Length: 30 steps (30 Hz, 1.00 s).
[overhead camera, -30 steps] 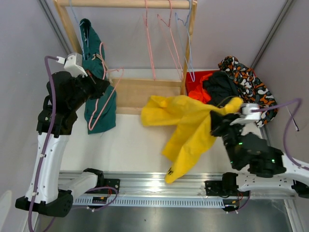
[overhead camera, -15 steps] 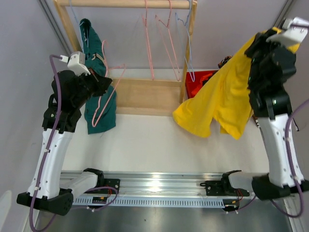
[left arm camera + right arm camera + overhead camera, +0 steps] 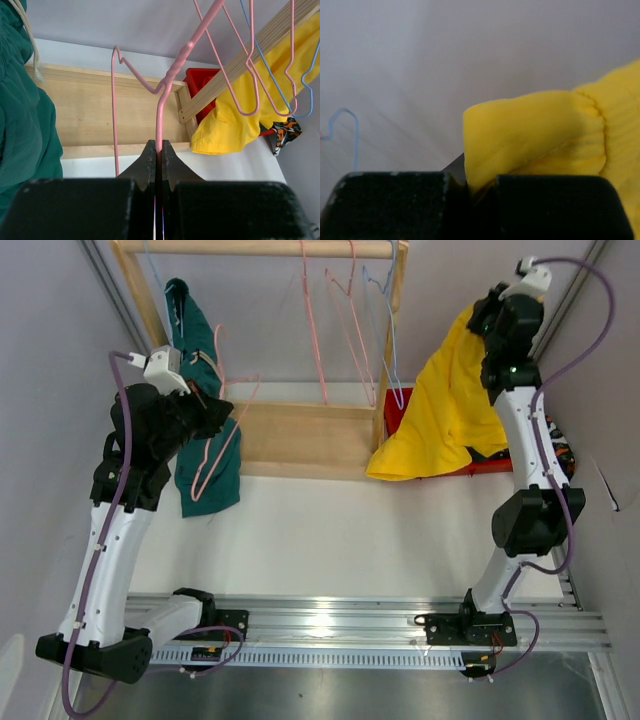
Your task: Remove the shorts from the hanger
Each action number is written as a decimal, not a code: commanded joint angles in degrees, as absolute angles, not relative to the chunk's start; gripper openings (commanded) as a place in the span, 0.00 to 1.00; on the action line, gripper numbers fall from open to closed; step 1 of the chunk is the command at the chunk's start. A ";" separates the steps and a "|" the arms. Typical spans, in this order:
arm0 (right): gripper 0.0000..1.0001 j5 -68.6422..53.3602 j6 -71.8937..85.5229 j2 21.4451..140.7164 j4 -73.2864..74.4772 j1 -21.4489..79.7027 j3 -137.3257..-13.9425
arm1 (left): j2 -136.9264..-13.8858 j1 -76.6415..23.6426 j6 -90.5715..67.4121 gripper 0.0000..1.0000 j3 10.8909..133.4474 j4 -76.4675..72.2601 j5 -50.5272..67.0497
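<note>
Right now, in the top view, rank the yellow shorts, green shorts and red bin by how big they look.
1. yellow shorts, though held high, nearer the camera.
2. green shorts, partly hidden; close to the yellow, so unsure.
3. red bin, mostly covered.

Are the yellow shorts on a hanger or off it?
Off. The right gripper pinches the yellow shorts, and they dangle beside the wooden rack, with no hanger in them.
</note>
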<state>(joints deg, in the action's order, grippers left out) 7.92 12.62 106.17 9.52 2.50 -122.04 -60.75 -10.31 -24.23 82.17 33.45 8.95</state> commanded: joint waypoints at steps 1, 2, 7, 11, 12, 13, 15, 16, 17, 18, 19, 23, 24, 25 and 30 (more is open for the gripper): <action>0.00 4.74 17.65 98.81 -5.51 2.46 -101.36 | -60.99 -9.84 -22.33 0.00 83.49 30.58 8.09; 0.00 4.49 18.88 97.31 -7.28 2.46 -96.55 | -61.52 -9.84 -22.32 0.00 84.54 30.85 7.74; 0.99 2.54 24.95 92.65 -11.51 2.55 -76.07 | -65.20 -9.84 -22.59 0.00 90.95 31.64 8.00; 0.99 3.60 26.54 85.54 -12.92 2.81 -65.79 | -68.90 -9.84 -22.50 0.00 97.37 32.87 8.52; 0.99 4.04 26.89 83.34 -13.53 2.99 -63.65 | -69.86 -9.84 -22.94 0.00 98.51 32.96 9.13; 0.99 4.30 26.89 81.15 -13.88 3.16 -61.54 | -70.74 -9.84 -23.11 0.00 102.18 32.78 9.58; 0.99 4.74 26.90 74.03 -13.27 4.13 -56.35 | -73.64 -9.84 -23.99 0.00 105.71 31.64 10.45; 0.99 4.83 26.98 71.57 -13.10 4.48 -54.68 | -74.78 -9.84 -24.34 0.00 108.17 31.03 10.81; 0.99 4.66 26.98 66.76 -12.75 4.92 -53.10 | -77.67 -9.84 -24.69 0.00 109.67 30.85 11.16; 0.99 4.66 26.81 64.45 -11.87 5.97 -50.30 | -79.26 -9.84 -25.39 0.00 112.56 30.76 12.29; 1.00 4.66 26.72 62.16 -11.17 6.41 -49.14 | -80.84 -9.84 -25.66 0.00 113.98 29.37 13.44; 0.99 3.78 28.03 51.88 -6.51 8.96 -44.39 | -88.23 -9.93 -26.28 0.00 118.72 23.65 17.40; 0.99 3.69 28.12 48.11 -5.02 10.44 -43.60 | -92.42 -9.93 -26.54 0.00 121.70 23.73 17.58; 0.99 4.04 28.12 46.34 -4.23 11.42 -42.03 | -94.72 -9.93 -26.89 0.00 123.21 24.08 18.10; 0.99 7.38 26.90 38.77 1.74 17.31 -39.29 | -105.46 -10.72 -28.91 0.00 136.82 25.22 18.37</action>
<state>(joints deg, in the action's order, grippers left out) 5.13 26.98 40.75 -3.33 14.87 -40.38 -102.06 -10.37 -26.83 130.26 26.48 16.51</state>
